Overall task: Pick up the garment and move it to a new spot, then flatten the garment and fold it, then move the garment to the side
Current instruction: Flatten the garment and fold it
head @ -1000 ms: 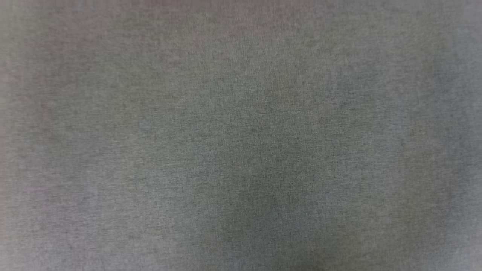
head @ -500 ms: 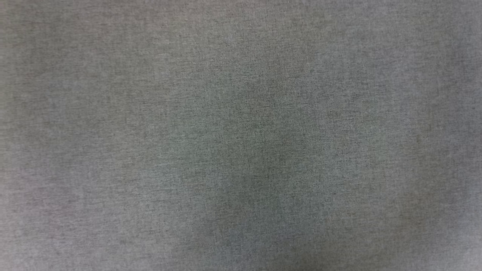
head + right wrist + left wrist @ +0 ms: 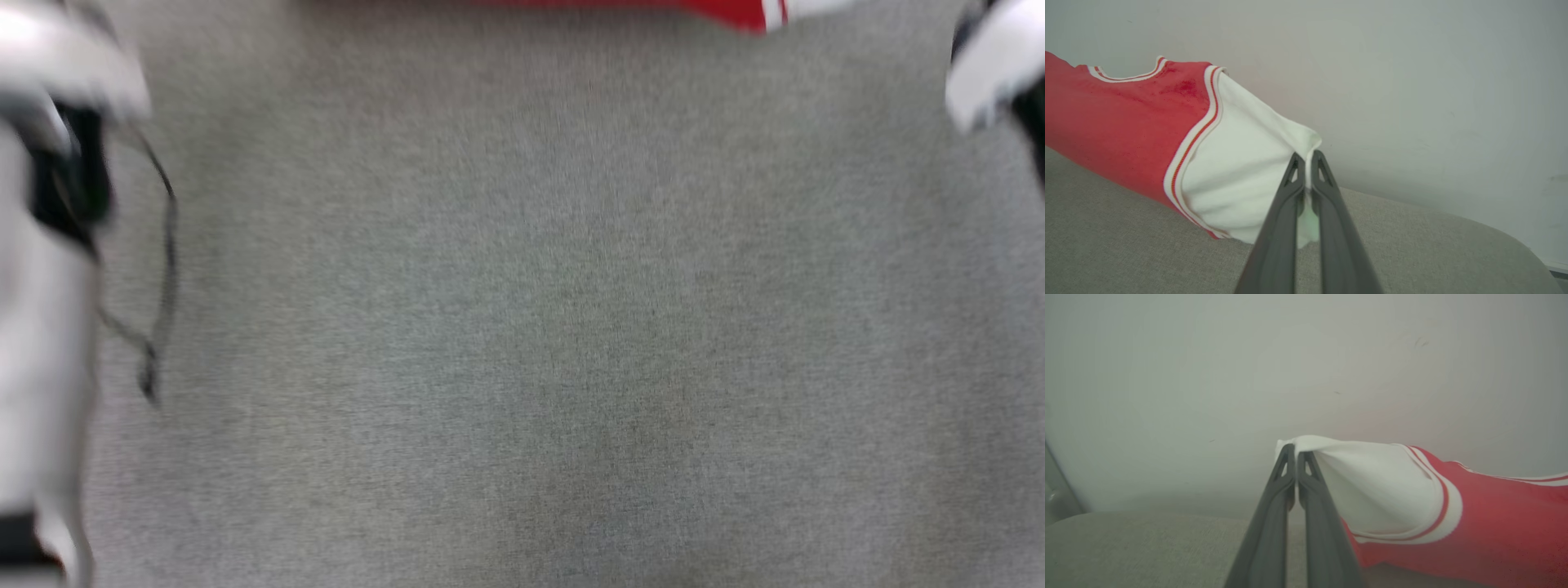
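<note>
The garment (image 3: 1474, 522), a red T-shirt with white sleeves and striped trim, hangs stretched between my two grippers. My left gripper (image 3: 1295, 448) is shut on the edge of one white sleeve (image 3: 1380, 486). My right gripper (image 3: 1307, 157) is shut on the edge of the other white sleeve (image 3: 1241, 175), and the garment's red body (image 3: 1126, 122) runs off to the left. Its lower part reaches the grey cloth surface (image 3: 1126, 253). In the blurred head view a strip of the garment (image 3: 735, 10) shows at the top edge.
A grey fabric-covered surface (image 3: 522, 327) spreads below. A pale wall (image 3: 1249, 375) stands behind it. My pale left forearm (image 3: 41, 286) with a black cable (image 3: 167, 269) is at the left, my right forearm (image 3: 988, 73) at the top right. The surface's rounded corner (image 3: 1515, 245) is near.
The head camera has moved: before it showed bare grey fabric, now both forearms and the garment's red edge are in it, all blurred.
</note>
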